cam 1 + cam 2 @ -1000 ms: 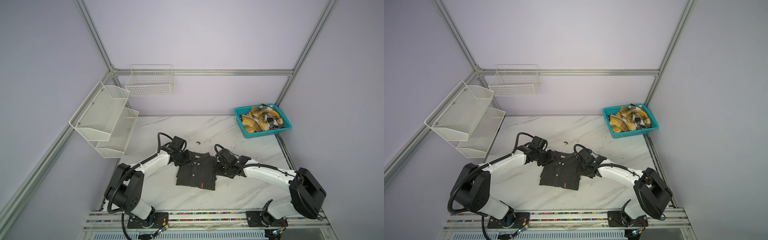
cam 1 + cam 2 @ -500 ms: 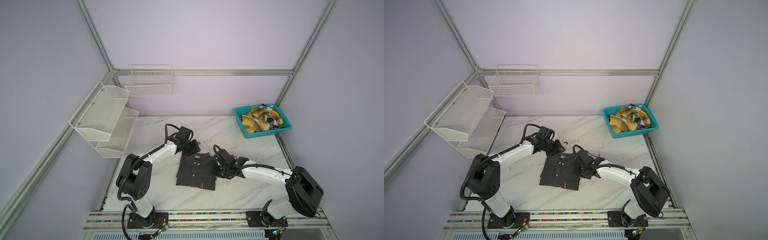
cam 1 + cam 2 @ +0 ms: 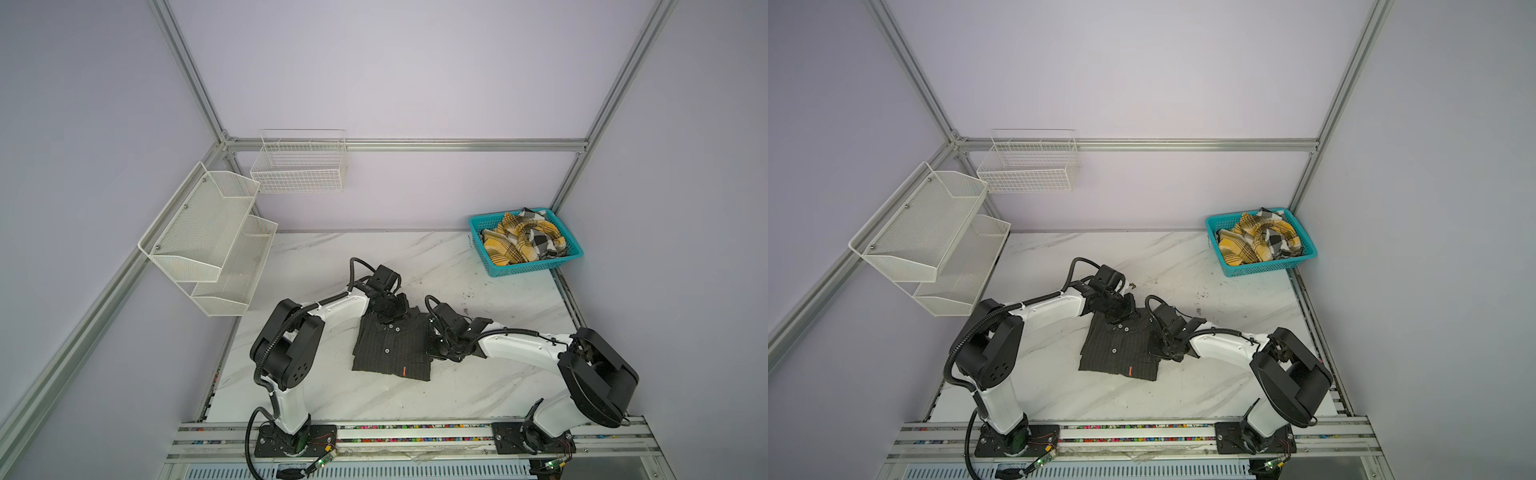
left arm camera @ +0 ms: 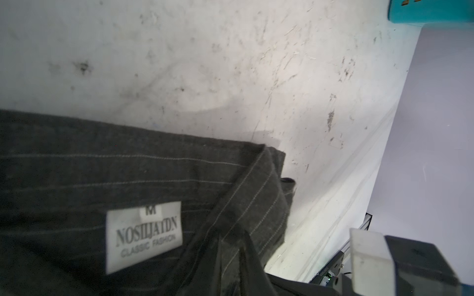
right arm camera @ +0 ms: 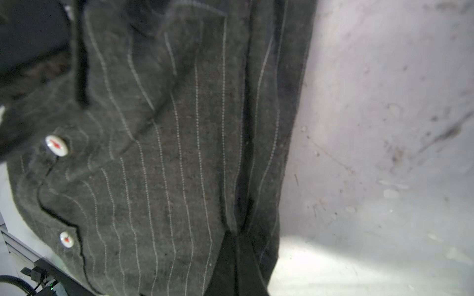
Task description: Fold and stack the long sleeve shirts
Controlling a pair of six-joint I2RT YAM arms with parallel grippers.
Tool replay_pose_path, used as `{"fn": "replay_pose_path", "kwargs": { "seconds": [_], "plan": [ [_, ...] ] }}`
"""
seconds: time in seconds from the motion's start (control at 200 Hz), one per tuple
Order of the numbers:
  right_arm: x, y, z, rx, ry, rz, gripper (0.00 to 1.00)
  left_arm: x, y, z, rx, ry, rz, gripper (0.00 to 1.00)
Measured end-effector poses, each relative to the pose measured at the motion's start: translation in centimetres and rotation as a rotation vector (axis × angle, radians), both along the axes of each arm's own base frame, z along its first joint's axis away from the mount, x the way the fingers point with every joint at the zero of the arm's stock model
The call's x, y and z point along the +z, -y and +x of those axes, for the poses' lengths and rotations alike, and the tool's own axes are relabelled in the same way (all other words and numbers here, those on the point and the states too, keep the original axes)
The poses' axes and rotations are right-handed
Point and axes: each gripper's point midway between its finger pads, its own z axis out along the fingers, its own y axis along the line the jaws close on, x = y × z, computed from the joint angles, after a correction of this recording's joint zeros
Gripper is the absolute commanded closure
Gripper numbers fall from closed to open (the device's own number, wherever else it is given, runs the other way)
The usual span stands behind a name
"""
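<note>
The pinstriped shirt [image 3: 390, 349] is laid flat and partly folded about the middle of the surface [image 3: 415, 399], buttons up and collar toward the far edge. The plaid shirt [image 3: 523, 241] is left crumpled in the teal basket [image 3: 536, 270] at the far right corner.

The left fingers [image 4: 250, 271] are drawn narrow on a fold of collar cloth beside the neck label [image 4: 145, 235]. The right fingers [image 5: 246, 269] are closed on the shirt's right side edge, where layers are stacked.

The cloth is judged light, soft and limp (it would sag out of shape if lifted by one point). It is best taken at two spread points along a folded edge, with all layers pinched together.

The marble-patterned surface is scuffed and smudged, and little friction is expected from it. The lilac walls [image 3: 415, 83] are framed in aluminium, and a mesh shelf [image 3: 208, 232] and a wire rack [image 3: 299, 166] are mounted near the far left corner.
</note>
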Motion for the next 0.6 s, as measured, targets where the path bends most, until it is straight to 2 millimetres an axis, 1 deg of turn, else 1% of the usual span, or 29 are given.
{"fn": "replay_pose_path", "kwargs": {
  "seconds": [0.06,0.135,0.19,0.24,0.275,0.315,0.4,0.465,0.55,0.6],
  "plan": [
    [0.9,0.3,0.1,-0.01,0.02,0.002,1.0,-0.2,-0.1,-0.1,0.005,-0.005,0.005,0.82],
    [2.8,0.7,0.1,-0.029,0.058,0.029,1.0,-0.2,-0.1,0.0,0.009,0.0,0.003,0.74],
    [4.0,1.1,0.0,-0.045,0.085,0.055,1.0,-0.1,0.1,0.0,0.008,0.005,0.004,0.73],
    [4.4,1.5,-0.2,-0.054,0.098,0.064,1.0,-0.1,0.5,-0.2,0.001,0.011,0.006,0.73],
    [4.1,1.8,-0.4,-0.06,0.095,0.058,1.0,-0.1,0.8,-0.4,-0.007,0.017,0.007,0.74],
    [3.2,2.3,-0.7,-0.067,0.08,0.038,1.0,-0.1,1.2,-0.7,-0.018,0.022,0.009,0.75],
    [0.3,3.5,-1.6,-0.082,0.024,-0.029,1.0,-0.3,2.1,-1.4,-0.038,0.029,0.005,0.78],
    [-1.9,4.3,-2.3,-0.089,-0.024,-0.08,1.0,-0.9,2.5,-2.1,-0.049,0.024,0.004,0.79],
    [-2.0,3.9,-1.8,-0.1,-0.016,-0.071,1.0,-2.2,2.5,-2.5,-0.044,0.004,0.012,0.79],
    [-2.0,3.9,-1.6,-0.106,-0.017,-0.072,1.0,-2.9,2.5,-2.5,-0.042,-0.007,0.011,0.75]
  ]
}}
